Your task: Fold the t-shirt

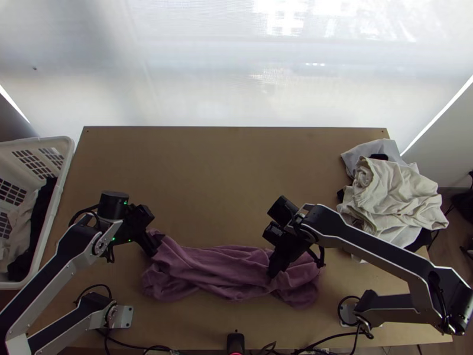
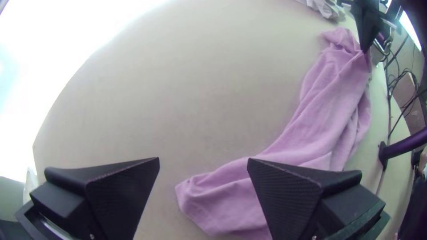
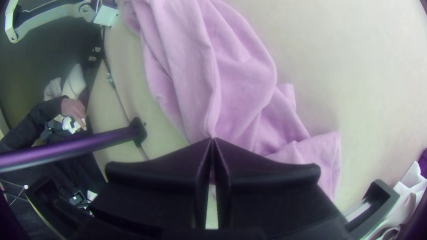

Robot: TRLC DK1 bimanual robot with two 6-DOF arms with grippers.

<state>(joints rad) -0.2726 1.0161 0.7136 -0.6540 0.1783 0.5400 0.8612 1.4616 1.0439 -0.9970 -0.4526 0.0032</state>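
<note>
The purple t-shirt (image 1: 219,272) lies bunched in a long strip across the near part of the table. At its left end is my left gripper (image 1: 155,245); in the left wrist view the fingers of my left gripper (image 2: 203,162) stand wide apart, the cloth's end (image 2: 222,204) between and beneath them. My right gripper (image 1: 274,273) is over the strip's right part. In the right wrist view my right gripper (image 3: 212,140) has its fingertips together on a ridge of the shirt (image 3: 240,89), pinching it.
A pile of white and grey clothes (image 1: 390,195) lies at the table's right edge. A white basket (image 1: 70,154) with clothes stands at the left. Bare tabletop (image 1: 224,177) stretches behind the shirt. A person's hand (image 3: 73,110) is off the table.
</note>
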